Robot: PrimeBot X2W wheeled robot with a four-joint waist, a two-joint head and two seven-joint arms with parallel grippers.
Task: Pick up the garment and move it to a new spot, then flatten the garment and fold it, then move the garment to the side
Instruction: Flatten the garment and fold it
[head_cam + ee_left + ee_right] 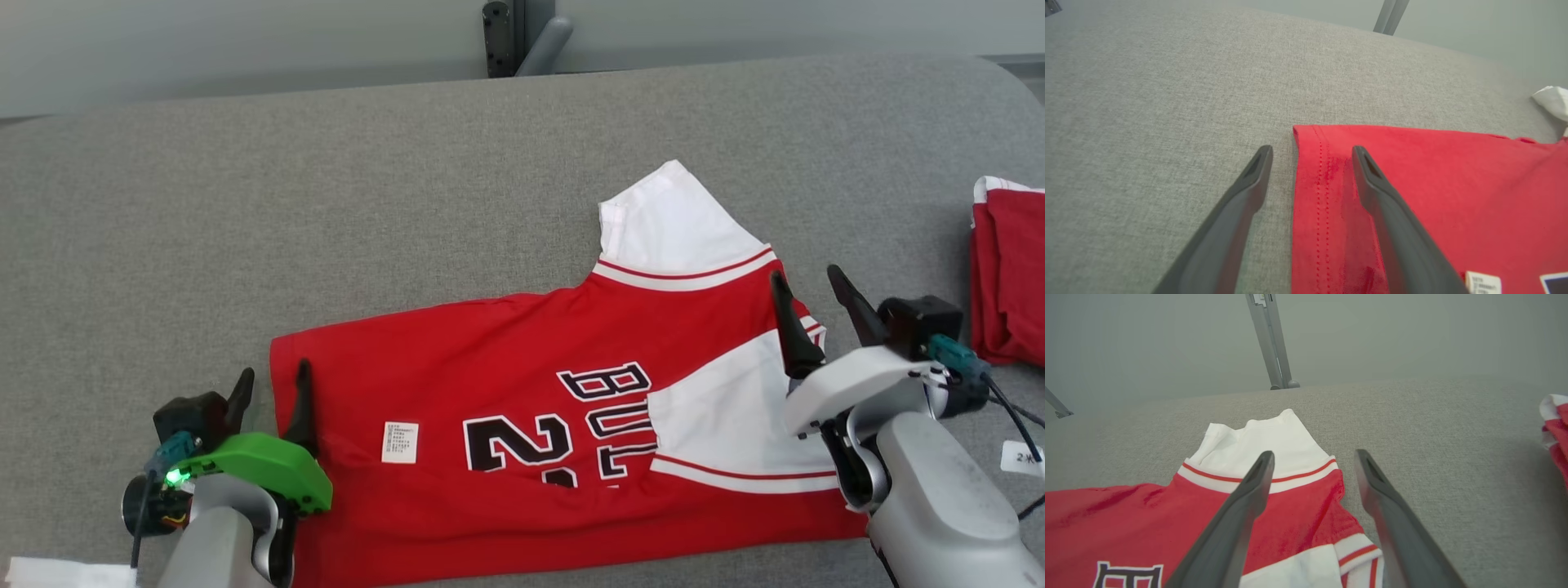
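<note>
A red jersey point(506, 359) with white sleeves and black lettering lies spread on the grey fabric table point(326, 204), one white sleeve point(669, 220) pointing to the far side. At the jersey's left hem, my left gripper point(273, 388) stands open, one finger over the red cloth point(1412, 183) and the other over bare table. My right gripper point(812, 290) is open too, hovering above the jersey's right shoulder edge point(1306, 514). In the right wrist view its left finger point(1249, 498) crosses the red cloth and white sleeve point(1261, 437). Nothing is held.
A second folded red and white garment point(1008, 269) lies at the table's right edge. A metal post point(522, 37) rises behind the table. A white paper tag point(1020, 457) sits near my right arm, and a white sheet point(65, 572) at the bottom left.
</note>
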